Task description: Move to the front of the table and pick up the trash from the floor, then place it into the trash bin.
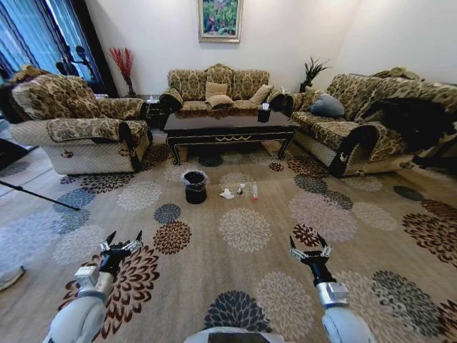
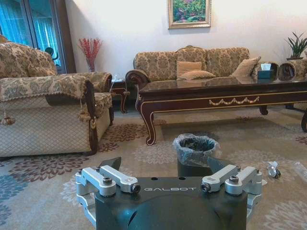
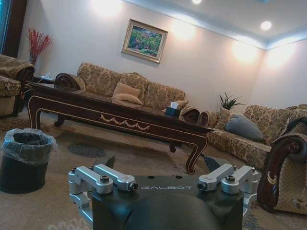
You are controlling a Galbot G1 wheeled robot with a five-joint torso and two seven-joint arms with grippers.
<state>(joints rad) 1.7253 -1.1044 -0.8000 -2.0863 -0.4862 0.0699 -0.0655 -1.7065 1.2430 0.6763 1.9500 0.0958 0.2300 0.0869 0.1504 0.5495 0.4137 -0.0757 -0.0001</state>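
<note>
Fingers (image 1: pixel 108 238) of the left gripper (image 1: pixel 120 243) are spread wide and hold nothing; the right gripper (image 1: pixel 309 246) is likewise spread and bare, both hanging low over the floor (image 1: pixel 243 286), well short of the trash bin (image 1: pixel 194 186). "GALBOT" is printed on each wrist housing. Just beside the bin lie the white tissue (image 1: pixel 227 194) and small bottle (image 1: pixel 255 192). Behind the bin stands the glossy dark surface (image 1: pixel 228 125) with its gold ornament, ringed by patterned sofas (image 1: pixel 218 87) under a framed painting (image 1: pixel 220 18).

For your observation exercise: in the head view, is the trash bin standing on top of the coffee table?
No: the trash bin stands on the floor in front of the table, left of the trash.
</note>
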